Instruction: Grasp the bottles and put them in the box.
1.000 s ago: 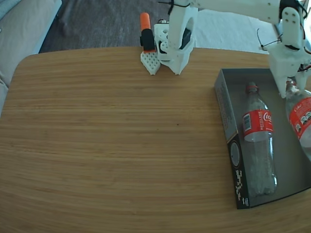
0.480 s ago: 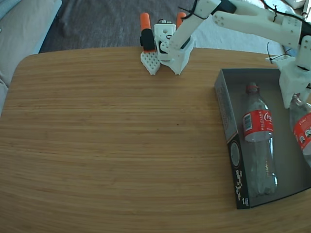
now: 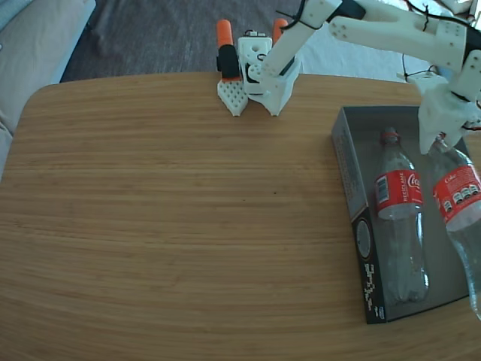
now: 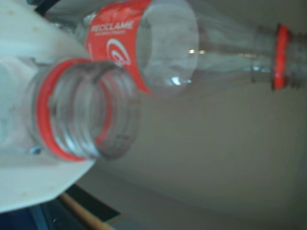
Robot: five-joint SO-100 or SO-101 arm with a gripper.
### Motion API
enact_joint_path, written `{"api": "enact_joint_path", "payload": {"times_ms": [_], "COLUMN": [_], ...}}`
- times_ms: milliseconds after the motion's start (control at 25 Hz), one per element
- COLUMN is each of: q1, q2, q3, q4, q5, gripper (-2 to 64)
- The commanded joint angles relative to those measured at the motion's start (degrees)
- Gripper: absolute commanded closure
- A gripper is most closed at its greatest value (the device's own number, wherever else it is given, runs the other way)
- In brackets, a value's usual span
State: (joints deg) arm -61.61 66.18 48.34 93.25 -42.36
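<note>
End effector sits over the far right part of the box, closed around the neck of the second bottle. In the wrist view the open mouth and red neck ring of that bottle lie right against a white finger, so the grip is at the neck; the opposite finger is not clearly visible.

The held bottle slants from the end effector toward the near right corner of the box, with its base at or past the near rim and partly cut off by the frame edge. Whether it rests on the box floor cannot be told.

First bottle lies flat inside the box, neck toward the far wall, just beside the held one.

Step in hand, as judged: placing the second bottle. Next move calls for lowering and aligning it parallel with the first so the base clears the rim, then opening the fingers.

Tabletop bare otherwise; arm base at the far edge.
</note>
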Motion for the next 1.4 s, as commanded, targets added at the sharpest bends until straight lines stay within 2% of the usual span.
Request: {"api": "enact_joint_path", "payload": {"times_ms": [0,440,640,920,1360], "q1": [-0.4,-6.5,-10.1,-13.7,-13.3], "q2": [2.4,4.5,4.3,-1.0,-6.4], "q3": [-3.5,-3.3,-2.5,-3.4,-3.4], "q4": [0.6,-0.8,-3.6,-4.7,-6.4], "q5": [2.7,4.6,9.4,12.4,14.4], "gripper": [61.8,61.7,61.8,61.8,61.8]}}
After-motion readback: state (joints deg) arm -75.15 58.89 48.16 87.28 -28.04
